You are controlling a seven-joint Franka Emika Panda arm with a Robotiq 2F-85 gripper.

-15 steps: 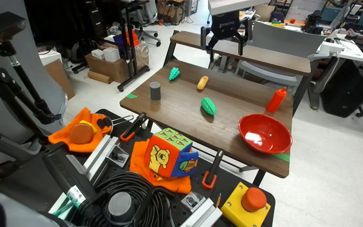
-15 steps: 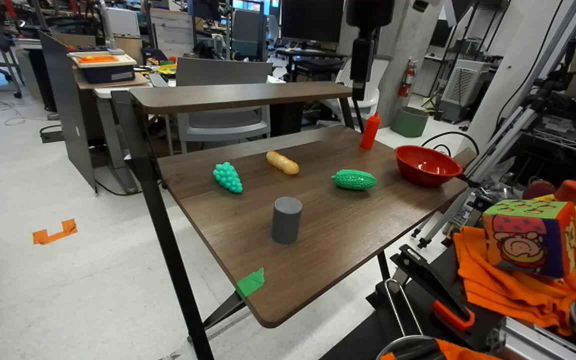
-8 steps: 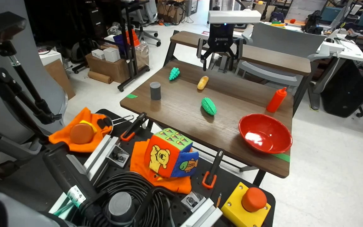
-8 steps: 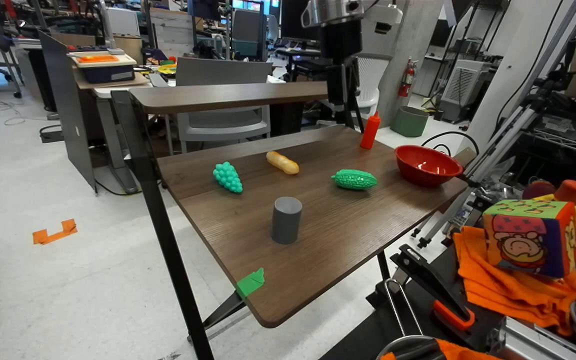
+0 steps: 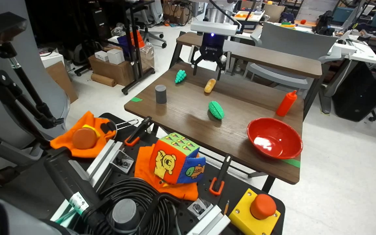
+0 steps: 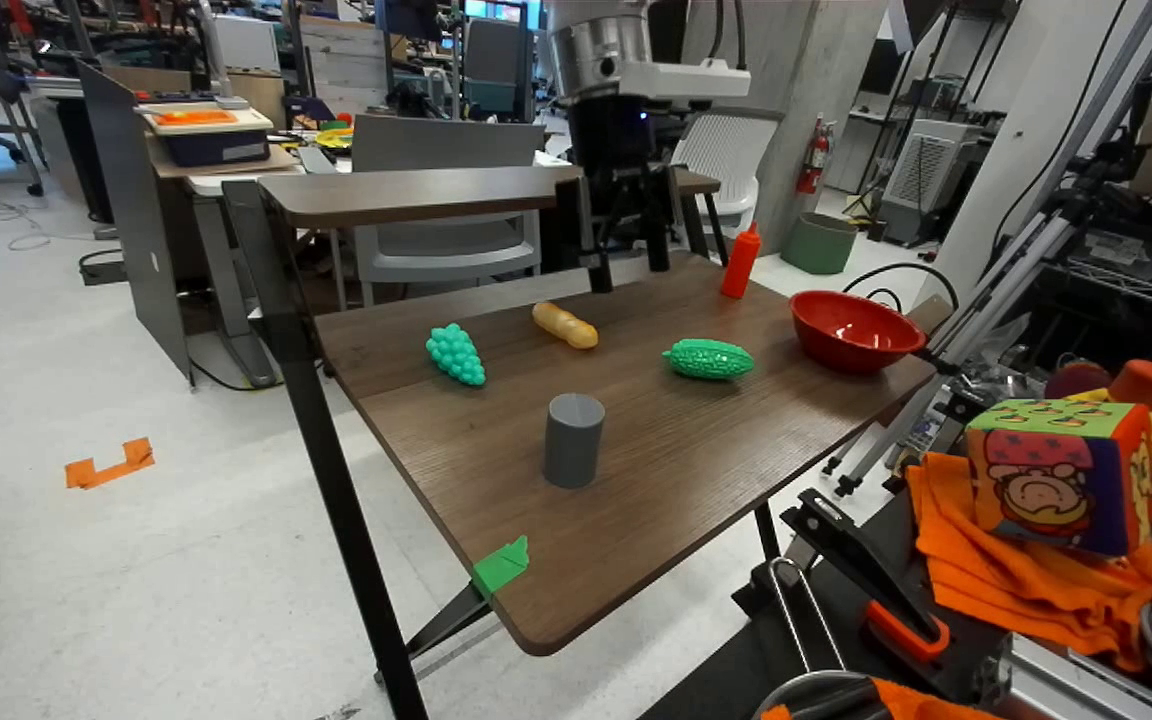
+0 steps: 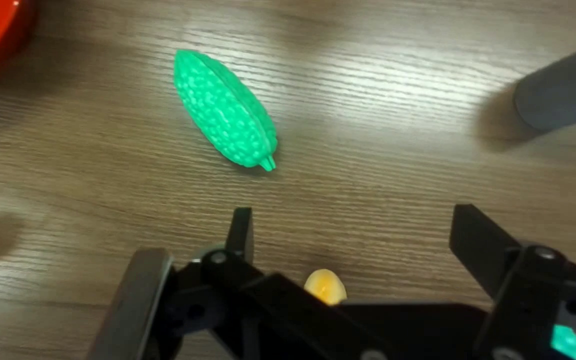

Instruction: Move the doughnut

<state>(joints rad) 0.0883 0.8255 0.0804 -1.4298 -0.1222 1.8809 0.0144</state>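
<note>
I had the gripper (image 5: pixel 207 74) hanging above the table (image 5: pixel 183 107) with its jaws spread well apart. In both exterior views the doughnut (image 5: pixel 210 86), a long golden piece, lay on the table between the grapes (image 5: pixel 180 76) and the green vegetable (image 5: pixel 216 110), lower than the gripper and apart from it. On my wrist view I could make out only one rounded end of the doughnut; the gripper hid the rest. The grey cylinder (image 5: pixel 161 94) stood upright toward one end of the table. I saw the red bowl (image 5: pixel 282 137) toward the opposite end, with the red bottle (image 5: pixel 286 104) standing upright near it.
</note>
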